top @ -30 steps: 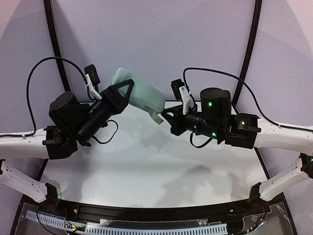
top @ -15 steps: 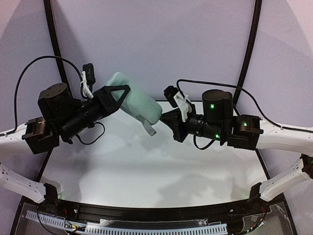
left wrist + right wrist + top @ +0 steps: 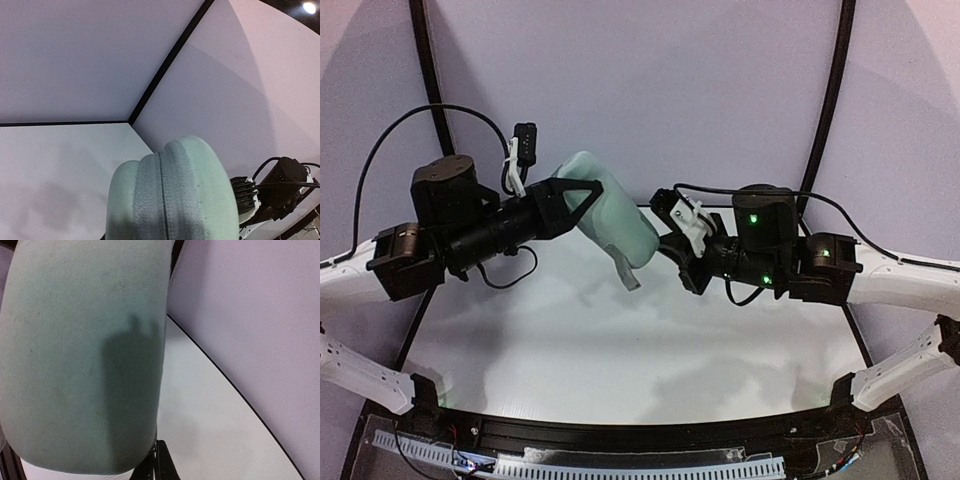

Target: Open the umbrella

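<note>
A pale mint-green rounded-oblong storage case (image 3: 620, 215) is held in the air above the white table. My left gripper (image 3: 582, 200) is shut on its upper end. The case is in the lower middle of the left wrist view (image 3: 170, 200), zip seam facing the camera, and hides my fingers there. A short grey strap (image 3: 628, 273) hangs from its lower end. My right gripper (image 3: 667, 248) is at the case's lower right end. In the right wrist view the case (image 3: 85, 355) looms large and my right gripper (image 3: 161, 460) looks shut right under its edge. The umbrella itself is hidden.
The white table (image 3: 620, 350) lies below both arms, bounded by pale walls with black seams (image 3: 835, 90). The right arm's body (image 3: 770, 250) shows behind the case in the left wrist view (image 3: 280, 190).
</note>
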`<action>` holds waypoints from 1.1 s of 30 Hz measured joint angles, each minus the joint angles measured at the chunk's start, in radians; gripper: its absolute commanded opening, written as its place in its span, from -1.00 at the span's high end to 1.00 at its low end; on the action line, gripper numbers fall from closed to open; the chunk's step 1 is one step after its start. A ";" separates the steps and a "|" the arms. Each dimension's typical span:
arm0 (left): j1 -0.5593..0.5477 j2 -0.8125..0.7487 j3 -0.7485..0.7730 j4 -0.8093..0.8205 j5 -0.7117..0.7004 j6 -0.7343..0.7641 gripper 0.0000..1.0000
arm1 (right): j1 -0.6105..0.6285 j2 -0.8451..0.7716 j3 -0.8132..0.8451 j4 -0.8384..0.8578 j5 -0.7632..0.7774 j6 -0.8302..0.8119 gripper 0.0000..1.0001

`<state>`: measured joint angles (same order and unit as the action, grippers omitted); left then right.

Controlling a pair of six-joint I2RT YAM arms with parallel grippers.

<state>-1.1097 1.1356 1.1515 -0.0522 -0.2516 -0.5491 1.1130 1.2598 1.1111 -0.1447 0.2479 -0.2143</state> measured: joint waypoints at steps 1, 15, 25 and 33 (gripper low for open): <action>0.001 0.004 0.000 0.002 0.013 0.003 0.98 | 0.000 -0.007 -0.007 -0.002 -0.001 -0.007 1.00; 0.061 0.188 0.089 0.001 0.190 -0.012 0.98 | -0.054 -0.062 -0.019 -0.148 0.018 -0.143 1.00; 0.107 0.291 0.081 0.055 0.318 -0.018 0.98 | -0.077 -0.020 0.018 -0.273 0.048 -0.193 1.00; 0.124 0.360 0.067 0.126 0.389 -0.024 0.98 | -0.102 -0.012 0.024 -0.337 0.050 -0.199 1.00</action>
<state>-0.9856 1.4956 1.2188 0.0734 0.1378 -0.5733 1.0106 1.2480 1.1351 -0.4818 0.2983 -0.4131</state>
